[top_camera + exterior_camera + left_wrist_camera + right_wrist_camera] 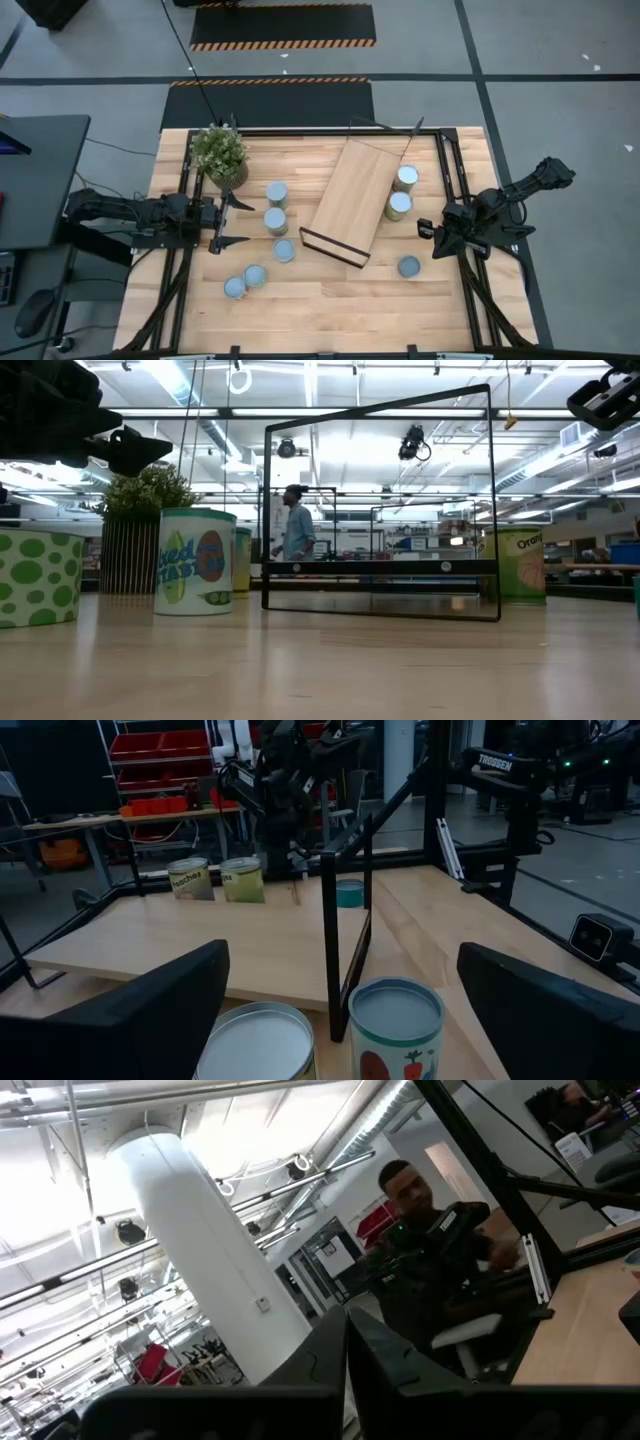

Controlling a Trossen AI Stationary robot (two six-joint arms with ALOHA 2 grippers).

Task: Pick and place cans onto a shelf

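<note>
The shelf [350, 200], a light-wood board with black end frames, stands slantwise mid-table on its frames [380, 600]. Several cans stand upright on the table: three [276, 219] left of the shelf, two [245, 282] nearer the front, two [401, 192] at its right side, one [409, 266] front right. My left gripper [228, 221] is open and empty, level, its fingers facing the two nearest cans [395, 1025] without touching. My right gripper [432, 240] is shut and empty near the table's right edge, tipped upward [345, 1370].
A potted green plant [220, 152] stands at the far left, just beyond my left gripper. Black rails [455, 180] run along the table's left and right sides. A person [295, 520] stands in the room beyond the table.
</note>
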